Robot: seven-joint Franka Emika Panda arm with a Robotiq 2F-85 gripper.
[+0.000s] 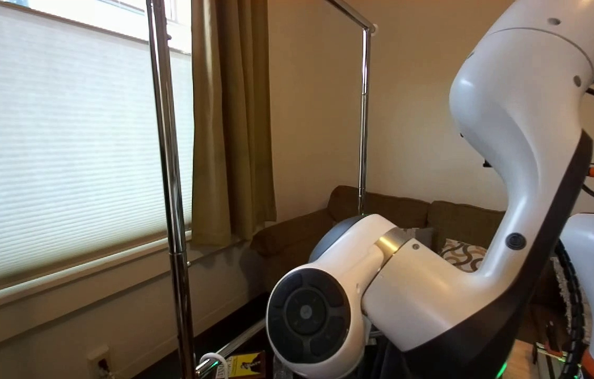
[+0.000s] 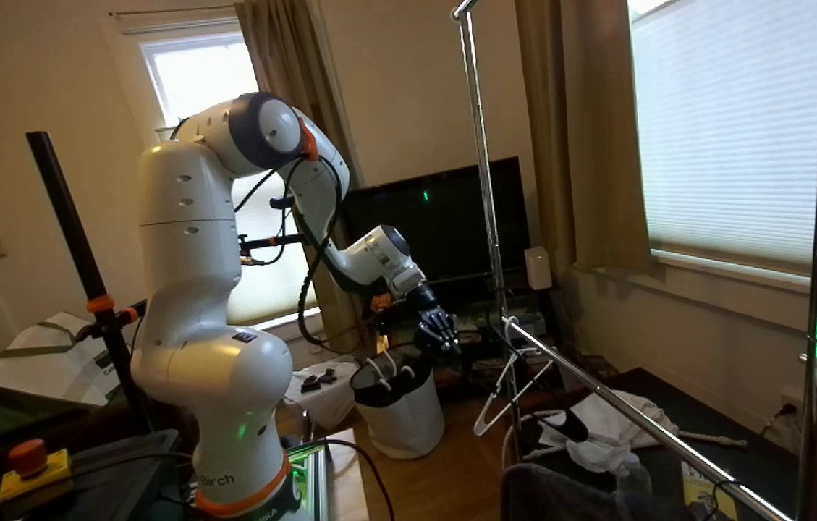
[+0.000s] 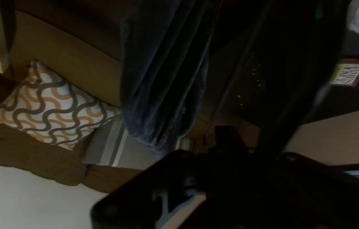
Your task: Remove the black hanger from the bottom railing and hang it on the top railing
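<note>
In an exterior view the pincer (image 2: 451,340) stands near the far end of the bottom railing (image 2: 636,414), where a white hanger (image 2: 514,401) hangs. Grip cannot be determined: the fingers (image 3: 226,136) are lost in shadow in the wrist view. A broad, blurred dark shape (image 3: 303,63) adjoins them there; identity as the black hanger, and so its position, unconfirmed. Top railing (image 1: 350,13): partly in view.
</note>
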